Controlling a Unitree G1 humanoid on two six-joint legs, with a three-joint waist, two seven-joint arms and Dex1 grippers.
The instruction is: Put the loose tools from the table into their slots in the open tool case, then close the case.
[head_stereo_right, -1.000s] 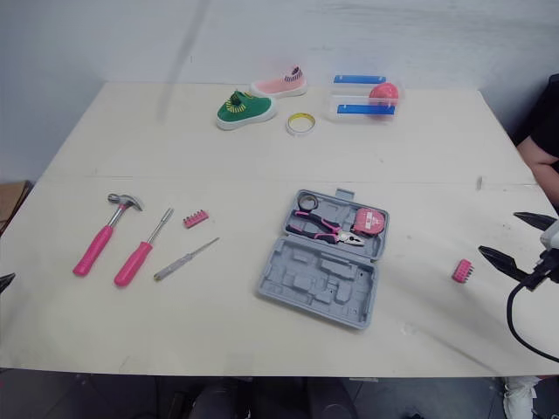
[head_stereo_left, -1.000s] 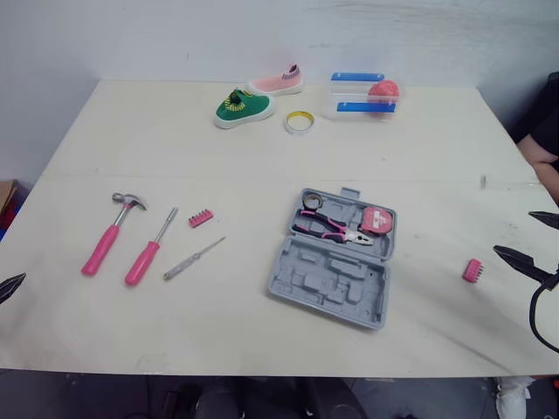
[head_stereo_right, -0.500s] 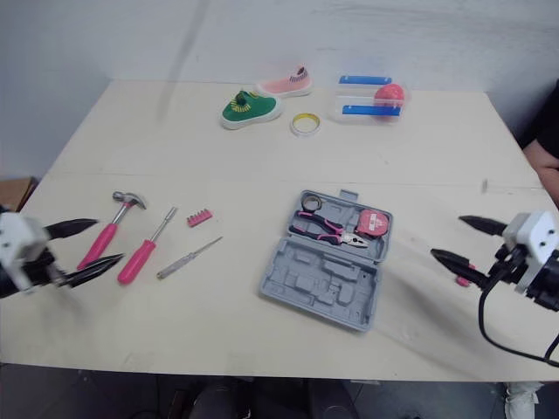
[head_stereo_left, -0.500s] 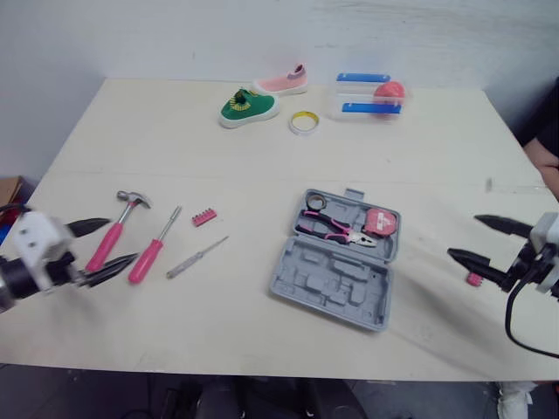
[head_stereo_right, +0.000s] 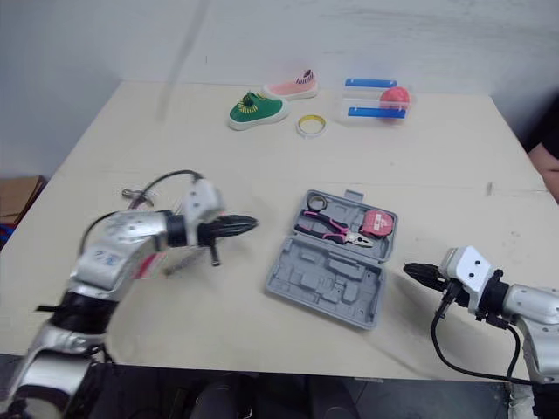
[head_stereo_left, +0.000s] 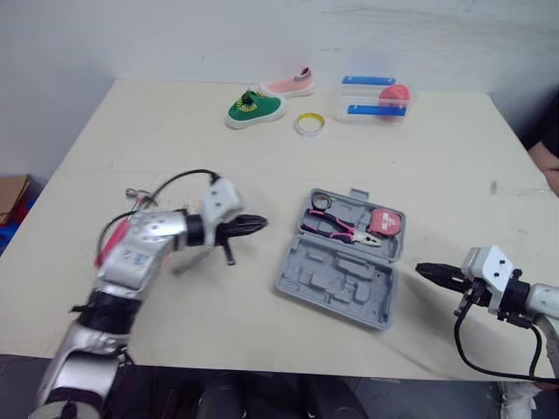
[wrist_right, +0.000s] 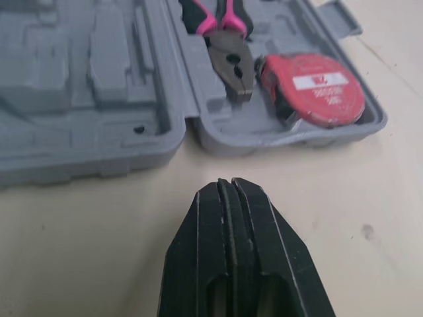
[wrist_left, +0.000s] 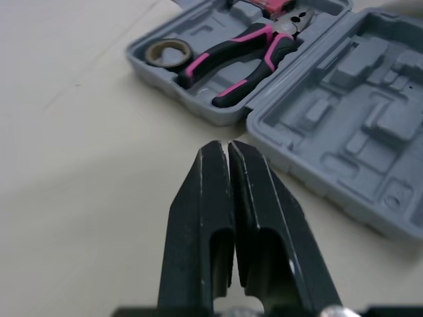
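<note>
The pale counter (head_stereo_left: 419, 166) carries the whole job. The grey tool case (head_stereo_left: 332, 278) lies flat and open a little right of its middle. The case's far half holds the pink-handled pliers (head_stereo_left: 336, 230), a red tape measure (head_stereo_left: 385, 222) to their right and a small ring at the far left corner. The near half is all bare moulded slots.

The left arm reaches in across the left of the counter. Its end effector (head_stereo_left: 260, 223) is pinched together with nothing between the fingers, pointing at the case's left edge and near it without touching. The right end effector (head_stereo_left: 421, 271) is likewise squeezed closed and empty. It sits low by the middle of the case's right side, aimed at it but apart.

On the left, the hammer (head_stereo_right: 131, 193) shows its head beyond the left arm, which covers most of whatever else lies there. Two small shoes, a yellow tape roll (head_stereo_left: 307, 124) and a clear box sit at the far edge, apart from the work.

By my reading the task has barely started: no loose tool is held, the near slots wait to be filled, and the lid is not yet closed.
</note>
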